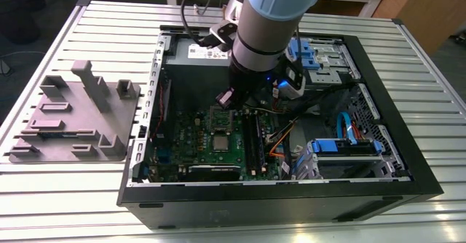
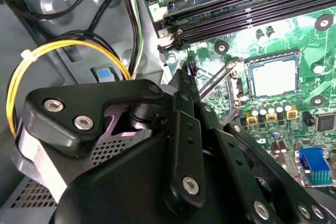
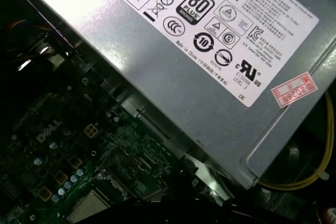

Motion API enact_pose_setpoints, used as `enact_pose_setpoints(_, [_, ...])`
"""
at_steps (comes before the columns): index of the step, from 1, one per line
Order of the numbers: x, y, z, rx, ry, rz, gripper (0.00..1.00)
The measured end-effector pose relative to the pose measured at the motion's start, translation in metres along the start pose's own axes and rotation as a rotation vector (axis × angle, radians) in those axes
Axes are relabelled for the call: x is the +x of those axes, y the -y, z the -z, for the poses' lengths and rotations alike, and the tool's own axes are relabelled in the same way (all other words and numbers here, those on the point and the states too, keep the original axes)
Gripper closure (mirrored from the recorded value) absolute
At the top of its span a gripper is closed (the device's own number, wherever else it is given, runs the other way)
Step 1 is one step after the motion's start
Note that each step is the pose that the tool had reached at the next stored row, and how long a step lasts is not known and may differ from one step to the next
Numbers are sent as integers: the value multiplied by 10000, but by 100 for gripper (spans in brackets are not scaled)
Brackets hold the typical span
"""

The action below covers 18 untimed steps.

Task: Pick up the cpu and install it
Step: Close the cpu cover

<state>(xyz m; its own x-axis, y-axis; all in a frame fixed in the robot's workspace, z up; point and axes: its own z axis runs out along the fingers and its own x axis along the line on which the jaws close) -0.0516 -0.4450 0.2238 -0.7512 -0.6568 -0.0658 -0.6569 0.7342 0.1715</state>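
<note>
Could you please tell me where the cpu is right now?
The cpu lies flat on the green board inside the case, just to the exterior view's left of the black memory slots.

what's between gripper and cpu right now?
In the second wrist view, the silvery socket lever lies between the gripper and the cpu.

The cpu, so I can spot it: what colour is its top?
The cpu is pale silver-grey; clearest in the second wrist view.

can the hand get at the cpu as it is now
Probably yes: the cpu lies face up on the board with nothing over it, and the hand hangs close by. A raised lever stands between them.
</note>
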Motion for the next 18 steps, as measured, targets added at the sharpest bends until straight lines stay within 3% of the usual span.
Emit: enact_pose_setpoints(18, [-10,-23,138,-42,-99,586,90])
